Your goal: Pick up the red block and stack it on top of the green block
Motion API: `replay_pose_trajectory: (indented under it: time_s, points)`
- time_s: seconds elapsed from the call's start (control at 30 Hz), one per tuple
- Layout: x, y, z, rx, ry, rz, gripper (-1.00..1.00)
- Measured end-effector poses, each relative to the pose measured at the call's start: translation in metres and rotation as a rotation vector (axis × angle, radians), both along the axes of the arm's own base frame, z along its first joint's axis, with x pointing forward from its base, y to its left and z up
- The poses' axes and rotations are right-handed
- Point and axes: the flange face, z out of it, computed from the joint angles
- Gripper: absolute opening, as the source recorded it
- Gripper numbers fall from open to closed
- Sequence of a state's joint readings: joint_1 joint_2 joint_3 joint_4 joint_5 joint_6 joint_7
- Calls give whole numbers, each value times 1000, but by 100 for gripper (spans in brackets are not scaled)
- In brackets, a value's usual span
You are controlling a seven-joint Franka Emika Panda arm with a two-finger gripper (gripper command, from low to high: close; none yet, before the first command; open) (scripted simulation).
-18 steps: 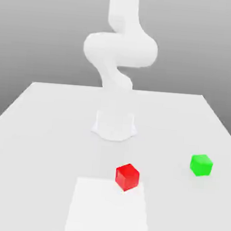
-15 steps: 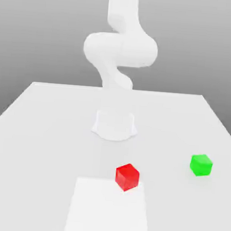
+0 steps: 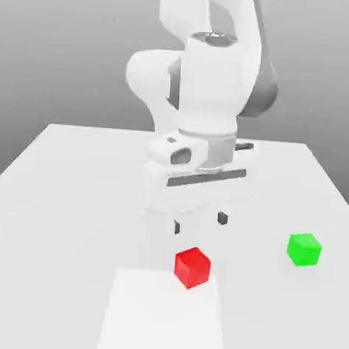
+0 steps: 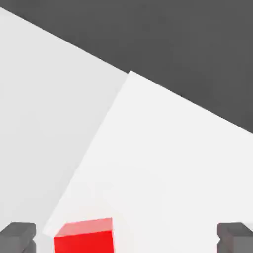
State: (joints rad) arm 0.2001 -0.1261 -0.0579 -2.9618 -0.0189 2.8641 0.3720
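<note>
Red block [image 3: 192,267] first: we see it resting on the white table [image 3: 73,191], at the far edge of a brighter white rectangular patch [image 3: 162,317] marked on the surface, one corner turned toward the exterior camera. It is untouched. The green block [image 3: 304,249] sits on the same table, well apart from it, toward the exterior view's right and a little farther back.

Above and just behind the red block hangs the gripper [image 3: 199,222], pointing down from the white arm [image 3: 207,77]. We find its two dark fingers [image 3: 223,219] spread wide — as far apart as they go — with nothing between them. They hover clear of the table and do not reach the red cube.

From the hand view we get the same reading: the two grey fingertips [image 4: 18,236] stand at opposite sides of the picture, and the red block [image 4: 84,237] lies between them, though much closer to one fingertip than to the other — off centre, then, not squarely in the gap. Beyond it we can follow the pale patch [image 4: 168,163] across the table [image 4: 49,99] to the table's edge and the dark ground past it.
</note>
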Motion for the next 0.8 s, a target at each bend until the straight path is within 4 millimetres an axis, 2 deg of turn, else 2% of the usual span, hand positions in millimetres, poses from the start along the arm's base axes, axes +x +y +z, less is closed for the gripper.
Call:
replay_pose_trajectory:
  time_s: [0.07, 0.2, 0.23, 0.47, 0.73, 0.8]
  points:
    - [-7, 2, -25, -4, 21, 20, 0]
    - [-10, 0, -59, -6, 27, 22, 0]
    - [-11, 0, -65, -6, 27, 22, -100]
    - [-11, 0, -66, -6, 28, 21, -100]
    - [-11, 0, -10, -6, 28, 21, -100]
    - [-12, 21, -1, -9, 27, 123, -100]
